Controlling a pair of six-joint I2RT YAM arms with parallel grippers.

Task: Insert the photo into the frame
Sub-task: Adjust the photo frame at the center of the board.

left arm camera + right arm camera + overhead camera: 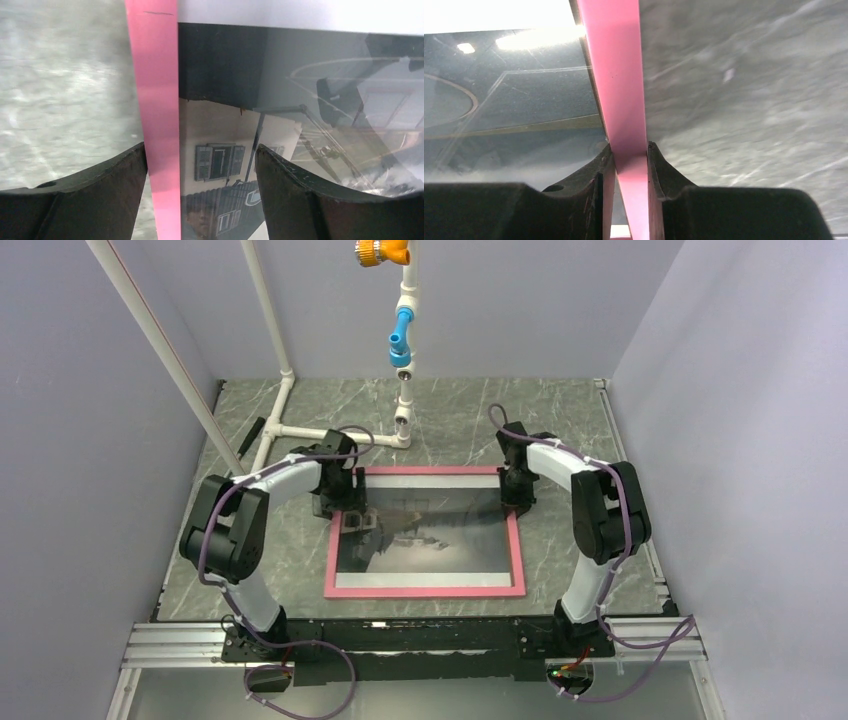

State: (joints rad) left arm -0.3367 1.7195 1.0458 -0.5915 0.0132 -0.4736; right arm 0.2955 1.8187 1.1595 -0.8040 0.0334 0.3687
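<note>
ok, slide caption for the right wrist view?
Right gripper closed on the frame at its pink rail; glossy pane left, marbled table right.

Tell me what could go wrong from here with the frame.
The right gripper pinches only the thin pink right rail of the frame; lifting from that one side could twist it or let it slip.
The left gripper is open, jaws spanning the left rail and part of the pane; closing there might scuff the pane or shift the photo beneath.
</note>
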